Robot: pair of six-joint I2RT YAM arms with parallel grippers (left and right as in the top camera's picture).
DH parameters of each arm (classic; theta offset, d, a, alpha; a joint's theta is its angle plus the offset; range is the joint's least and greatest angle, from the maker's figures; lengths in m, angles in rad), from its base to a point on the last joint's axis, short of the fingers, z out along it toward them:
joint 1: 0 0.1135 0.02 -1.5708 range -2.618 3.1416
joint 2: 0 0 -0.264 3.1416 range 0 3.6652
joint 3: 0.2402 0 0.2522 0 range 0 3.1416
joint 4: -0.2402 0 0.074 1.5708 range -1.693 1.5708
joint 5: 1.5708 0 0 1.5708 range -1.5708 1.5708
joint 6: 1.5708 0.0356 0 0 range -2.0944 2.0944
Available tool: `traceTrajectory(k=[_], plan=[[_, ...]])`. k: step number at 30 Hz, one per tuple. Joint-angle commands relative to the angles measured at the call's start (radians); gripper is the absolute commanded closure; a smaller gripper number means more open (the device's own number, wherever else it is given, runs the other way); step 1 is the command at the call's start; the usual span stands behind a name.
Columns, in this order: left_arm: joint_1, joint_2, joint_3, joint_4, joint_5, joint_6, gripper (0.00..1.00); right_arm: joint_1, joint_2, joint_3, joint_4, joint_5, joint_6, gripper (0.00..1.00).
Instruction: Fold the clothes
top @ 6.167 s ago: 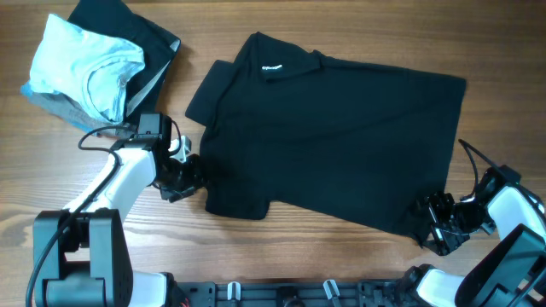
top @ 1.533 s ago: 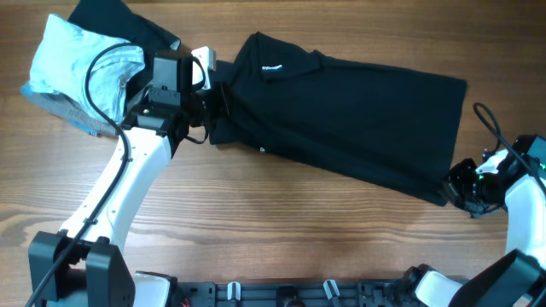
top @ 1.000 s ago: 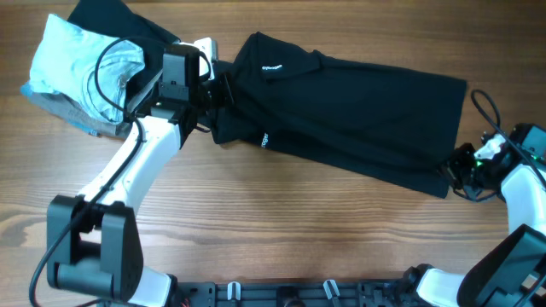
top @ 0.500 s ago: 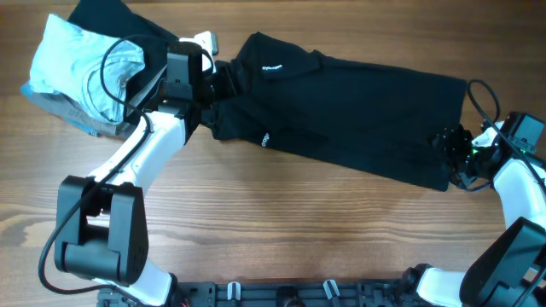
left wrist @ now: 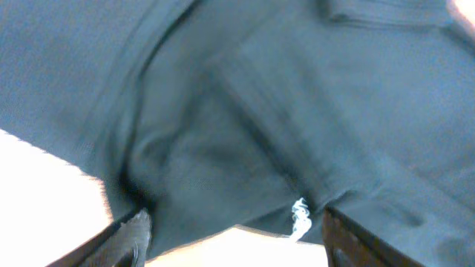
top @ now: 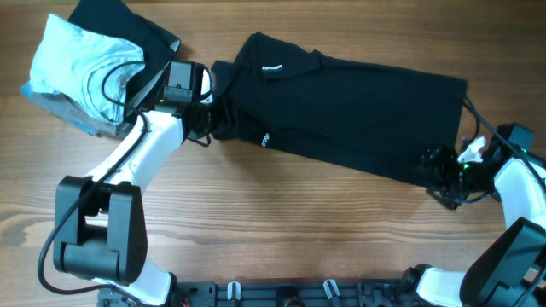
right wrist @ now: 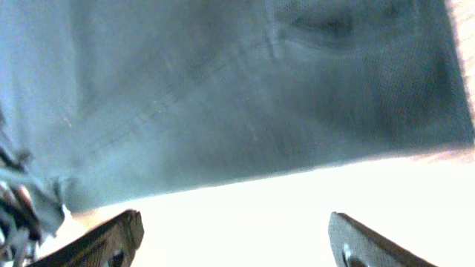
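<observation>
The black T-shirt (top: pixel 358 111) lies folded lengthwise across the back of the table, with its white collar label (top: pixel 273 66) at the left end. A second small white tag (top: pixel 264 139) shows on its near edge. My left gripper (top: pixel 212 118) is at the shirt's left end, open, with cloth (left wrist: pixel 260 111) just beyond its fingers (left wrist: pixel 234 239) and nothing gripped. My right gripper (top: pixel 441 168) is at the shirt's near right corner, open and empty (right wrist: pixel 237 239). The shirt's hem (right wrist: pixel 223 96) lies just ahead of it.
A light blue folded shirt (top: pixel 85 64) rests on a grey folded garment (top: pixel 51 101) and a dark cloth (top: pixel 128 26) at the back left, close behind my left arm. Bare wooden table (top: pixel 281 230) runs along the front.
The shirt's near half has been folded up over its far half. In the last half second both grippers have come off the cloth and drawn slightly toward the front edge.
</observation>
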Motion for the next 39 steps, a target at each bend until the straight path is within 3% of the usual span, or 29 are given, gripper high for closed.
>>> traceTrajectory(k=[1, 5, 17, 21, 22, 23, 27, 29, 32, 33, 39], plan=[[0.021, 0.011, 0.005, -0.065, -0.091, 0.063, 0.23, 0.004, 0.008, 0.001, -0.071, 0.066, -0.023, 0.11], [0.022, 0.016, 0.005, -0.060, -0.182, 0.162, 0.20, 0.004, 0.008, -0.054, -0.066, 0.081, 0.013, 0.09], [0.018, 0.174, 0.005, 0.013, -0.122, 0.289, 0.27, 0.004, 0.008, -0.138, 0.023, 0.081, 0.082, 0.09], [0.027, 0.179, 0.005, 0.046, -0.122, 0.284, 0.82, 0.004, 0.008, -0.140, 0.042, 0.094, 0.107, 0.14], [0.031, 0.178, 0.005, 0.050, -0.122, 0.277, 0.91, 0.004, 0.008, -0.145, 0.046, 0.109, 0.127, 0.14], [0.040, 0.177, 0.005, 0.053, -0.122, 0.254, 0.96, 0.004, 0.008, -0.157, 0.056, 0.133, 0.161, 0.16], [0.076, 0.177, 0.007, 0.053, -0.120, 0.190, 0.96, 0.005, 0.008, -0.240, 0.180, 0.159, 0.210, 0.23], [0.093, 0.177, 0.007, 0.051, -0.107, 0.180, 0.96, 0.005, 0.009, -0.266, 0.269, 0.152, 0.212, 0.33], [0.116, 0.172, 0.007, 0.027, -0.091, 0.179, 0.96, 0.005, 0.009, -0.259, 0.289, 0.172, 0.218, 0.82], [0.122, 0.169, 0.007, 0.011, -0.091, 0.179, 0.96, 0.003, 0.009, -0.252, 0.280, 0.197, 0.227, 0.93], [0.137, 0.119, 0.007, -0.124, -0.029, 0.176, 0.95, 0.002, 0.009, -0.126, 0.181, 0.264, 0.192, 0.96]])
